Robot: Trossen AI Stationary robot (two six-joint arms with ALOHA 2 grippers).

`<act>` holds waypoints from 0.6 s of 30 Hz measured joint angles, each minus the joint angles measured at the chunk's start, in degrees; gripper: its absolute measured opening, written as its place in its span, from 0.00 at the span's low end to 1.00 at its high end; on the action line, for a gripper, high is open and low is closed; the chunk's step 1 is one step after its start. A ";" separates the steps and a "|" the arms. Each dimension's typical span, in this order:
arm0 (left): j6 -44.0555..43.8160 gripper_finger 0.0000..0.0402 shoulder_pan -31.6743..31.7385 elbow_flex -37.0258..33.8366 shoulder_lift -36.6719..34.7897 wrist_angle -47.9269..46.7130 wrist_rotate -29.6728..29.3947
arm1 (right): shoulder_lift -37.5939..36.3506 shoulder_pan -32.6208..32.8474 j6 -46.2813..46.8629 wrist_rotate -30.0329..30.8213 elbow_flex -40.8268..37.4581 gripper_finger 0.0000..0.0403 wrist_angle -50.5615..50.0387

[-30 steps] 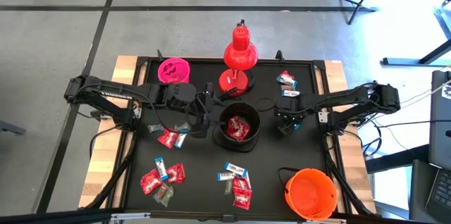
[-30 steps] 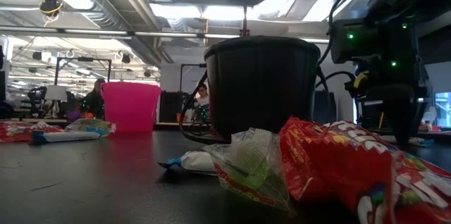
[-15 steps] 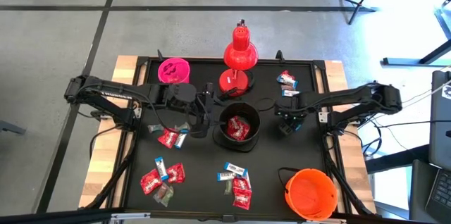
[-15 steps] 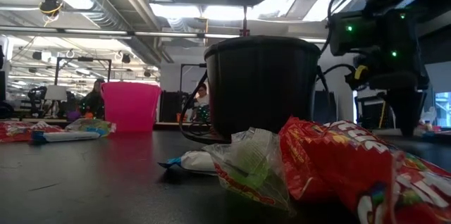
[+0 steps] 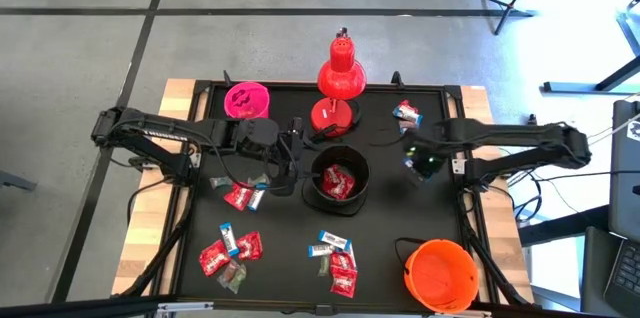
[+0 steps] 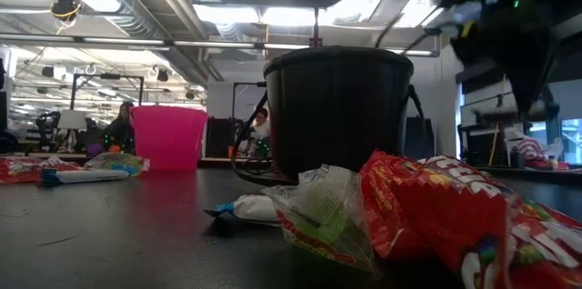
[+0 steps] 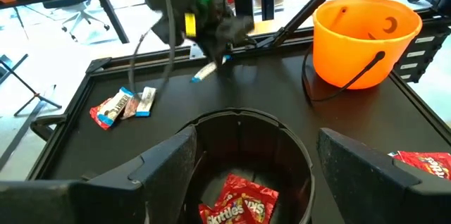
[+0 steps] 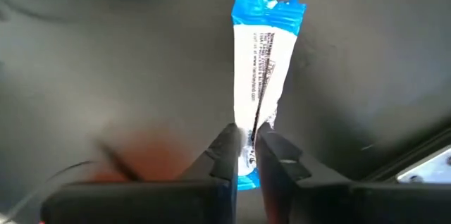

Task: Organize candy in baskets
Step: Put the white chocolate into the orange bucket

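Blue-ended white candy (image 8: pixel 257 76) sits pinched in the right tool (image 8: pixel 246 146), clear in both wrist views.

Black basket (image 5: pixel 335 182) w/ red candy (image 5: pixel 337 182) inside. Pink basket (image 5: pixel 245 99). Orange basket (image 5: pixel 439 273), black handle. Red lamp (image 5: pixel 339 78). White-and-blue bar (image 8: pixel 260 76), blue crimped ends, black print. Loose sweets (image 5: pixel 230 250) red, some white-blue. Tabletop (image 5: pixel 280 233) black.

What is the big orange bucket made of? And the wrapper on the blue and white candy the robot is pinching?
The large round orange bucket looks like smooth moulded plastic: one even colour, slight sheen, thin rigid rim. The flat white-and-blue candy wrapper held in the right gripper looks like thin glossy plastic film: it crinkles, has crimped ends, and carries printed text.
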 joint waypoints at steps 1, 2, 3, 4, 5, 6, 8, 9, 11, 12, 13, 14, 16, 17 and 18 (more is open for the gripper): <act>-0.01 0.71 -0.02 0.00 0.00 0.00 -0.02 | -1.40 0.00 0.51 -0.52 0.68 0.07 -0.57; -0.02 0.71 -0.02 0.00 0.00 0.00 -0.02 | -2.79 0.00 0.93 -1.11 1.28 0.05 -1.24; -0.02 0.71 -0.02 0.00 0.00 0.00 -0.02 | -4.08 0.00 1.17 -1.69 1.76 0.04 -1.66; -0.02 0.71 -0.02 0.00 0.00 0.00 -0.02 | -5.50 0.00 1.28 -2.52 2.19 0.03 -1.77; -0.02 0.71 -0.02 0.00 0.00 0.00 -0.02 | -6.84 0.21 1.12 -3.43 2.41 0.02 -1.58; -0.02 0.71 -0.02 0.00 0.00 0.00 -0.02 | -8.19 0.85 1.04 -4.06 2.55 0.01 -1.46; -0.02 0.71 -0.02 0.00 0.00 0.00 -0.02 | -10.58 2.95 1.81 -5.20 2.62 0.01 -0.95; -0.02 0.71 0.00 0.00 0.00 0.00 -0.02 | -11.54 4.21 2.56 -5.78 2.62 0.01 -0.71; -0.02 0.71 0.00 0.00 0.00 0.02 -0.02 | -12.82 7.03 4.60 -6.57 2.63 0.01 -0.27; -0.02 0.71 0.00 0.00 0.00 0.00 -0.02 | -13.31 8.72 6.03 -6.57 2.62 0.00 0.32; -0.02 0.71 0.00 0.00 0.00 0.00 -0.02 | -13.69 10.54 7.56 -6.43 2.62 0.00 1.07; -0.02 0.71 0.00 0.00 0.00 0.00 -0.02 | -13.81 12.29 8.94 -6.16 2.64 0.00 1.77; -0.02 0.71 0.00 0.00 0.00 0.02 -0.04 | -13.81 15.77 11.24 -5.57 2.63 0.00 3.13; -0.02 0.71 0.00 0.00 0.00 0.02 -0.04 | -13.69 17.35 11.94 -5.15 2.63 0.00 3.92; -0.02 0.71 0.00 0.00 0.00 0.02 -0.04 | -13.44 18.91 12.93 -4.75 2.64 0.00 4.70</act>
